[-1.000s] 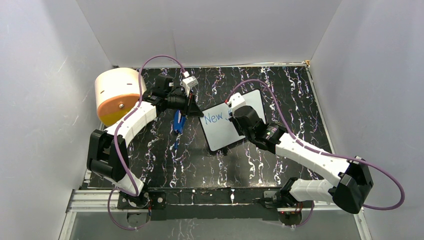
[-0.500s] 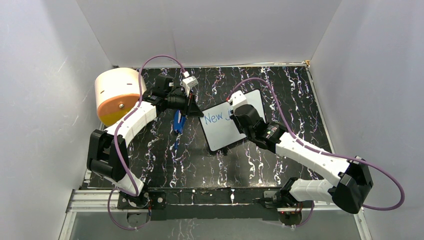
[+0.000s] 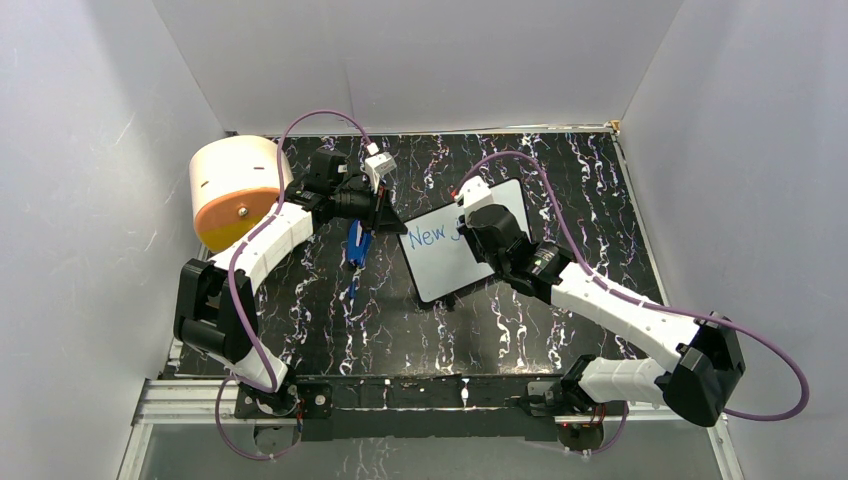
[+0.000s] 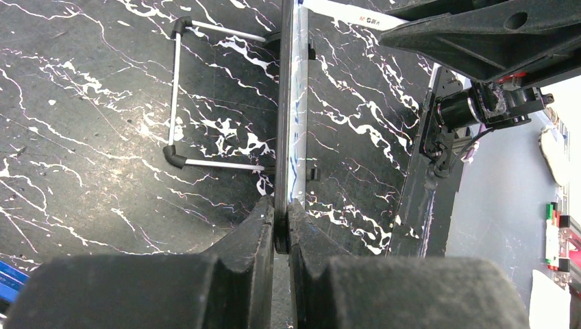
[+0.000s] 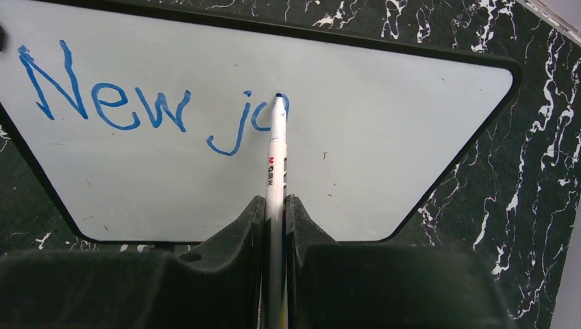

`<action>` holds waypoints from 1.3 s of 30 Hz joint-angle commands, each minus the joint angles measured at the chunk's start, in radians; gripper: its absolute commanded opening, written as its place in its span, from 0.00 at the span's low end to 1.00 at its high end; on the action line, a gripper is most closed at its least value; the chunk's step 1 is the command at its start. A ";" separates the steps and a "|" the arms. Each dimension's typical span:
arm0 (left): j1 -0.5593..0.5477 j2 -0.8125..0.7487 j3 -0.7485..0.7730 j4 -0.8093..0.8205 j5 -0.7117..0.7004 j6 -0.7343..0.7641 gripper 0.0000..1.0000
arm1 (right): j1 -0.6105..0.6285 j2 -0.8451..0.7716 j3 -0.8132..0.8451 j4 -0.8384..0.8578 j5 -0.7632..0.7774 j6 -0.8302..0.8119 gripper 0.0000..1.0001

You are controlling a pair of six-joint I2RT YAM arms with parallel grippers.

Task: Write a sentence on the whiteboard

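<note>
L gripper is clamped on the left edge of the whiteboard, mid table btwn the arms, while R gripper pinches a marker, tip on the "o" of the sentence, which reads "New jo".

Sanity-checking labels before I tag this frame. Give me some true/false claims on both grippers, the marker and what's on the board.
1. The right gripper grips a white marker with its tip on the whiteboard. True.
2. The sentence reads "New joys". False: only "New j" and a part-drawn "o" are there.
3. The left gripper is open, clear of the board. False: it is shut on the board's edge.
4. The lettering is blue. True.
5. The marker tip sits at the "N". False: it is at the "o", just after the "j".
</note>
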 commanded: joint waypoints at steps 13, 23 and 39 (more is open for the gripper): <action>-0.008 0.012 0.011 -0.060 -0.017 0.048 0.00 | -0.004 0.004 0.048 -0.035 -0.060 0.005 0.00; -0.008 0.009 0.011 -0.060 -0.027 0.050 0.00 | -0.004 -0.047 0.046 -0.044 -0.050 0.002 0.00; -0.008 0.010 0.012 -0.062 -0.026 0.050 0.00 | -0.024 -0.044 0.050 -0.044 0.015 -0.017 0.00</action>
